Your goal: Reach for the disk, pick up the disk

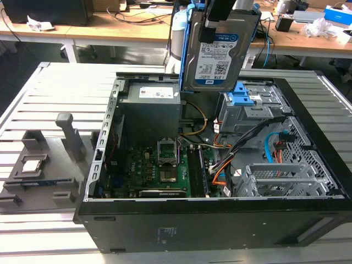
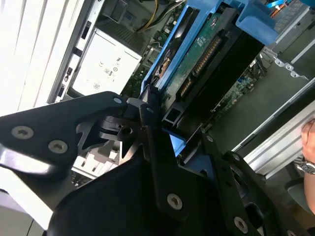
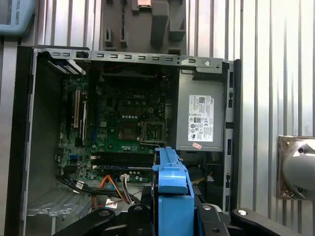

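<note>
The gripper (image 1: pixel 215 22) is clamped on the top edge of the disk (image 1: pixel 219 55), which hangs upright, label facing out, above the open computer case (image 1: pixel 308 220) in the exterior view; in the second wrist view the black fingers (image 2: pixel 147 115) pinch the drive's blue bracket (image 2: pixel 170 59). Below it, the case lies on its side on a slatted metal table (image 1: pixel 44 110), exposing the green motherboard (image 1: pixel 159 170), the grey power supply (image 1: pixel 151 107) and blue-tabbed drive bays (image 1: pixel 245 99). A grey fixture block (image 1: pixel 47 165) sits toward the exterior view's left of the case.
</note>
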Motion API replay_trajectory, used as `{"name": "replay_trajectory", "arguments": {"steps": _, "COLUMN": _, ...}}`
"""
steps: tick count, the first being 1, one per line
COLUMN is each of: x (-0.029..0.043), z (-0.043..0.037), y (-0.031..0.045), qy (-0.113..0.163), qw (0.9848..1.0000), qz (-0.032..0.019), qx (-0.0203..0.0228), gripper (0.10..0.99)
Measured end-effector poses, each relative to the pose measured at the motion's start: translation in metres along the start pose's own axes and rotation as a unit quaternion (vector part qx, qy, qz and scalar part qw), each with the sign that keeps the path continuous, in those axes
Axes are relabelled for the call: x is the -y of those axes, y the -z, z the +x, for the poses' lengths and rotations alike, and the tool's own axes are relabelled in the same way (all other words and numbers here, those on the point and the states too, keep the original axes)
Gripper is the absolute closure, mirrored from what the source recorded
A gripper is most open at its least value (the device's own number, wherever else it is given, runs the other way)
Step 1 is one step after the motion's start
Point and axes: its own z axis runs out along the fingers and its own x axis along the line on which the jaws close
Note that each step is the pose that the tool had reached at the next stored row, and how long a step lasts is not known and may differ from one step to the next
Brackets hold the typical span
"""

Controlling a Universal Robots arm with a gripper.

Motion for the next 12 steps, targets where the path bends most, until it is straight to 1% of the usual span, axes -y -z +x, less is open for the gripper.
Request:
{"name": "replay_trajectory", "arguments": {"steps": 10, "x": -0.0009, "z": 0.0251, "y": 0.0006, "qy": 0.000, "qw": 1.0000, "qz": 0.0000, "qx": 0.0000, "gripper": 0.722}}
{"name": "replay_trajectory", "arguments": {"steps": 12, "x": -0.0012, "z": 0.0334, "y": 0.0008, "qy": 0.000, "qw": 1.0000, "qz": 0.0000, "qx": 0.0000, "gripper": 0.722}}
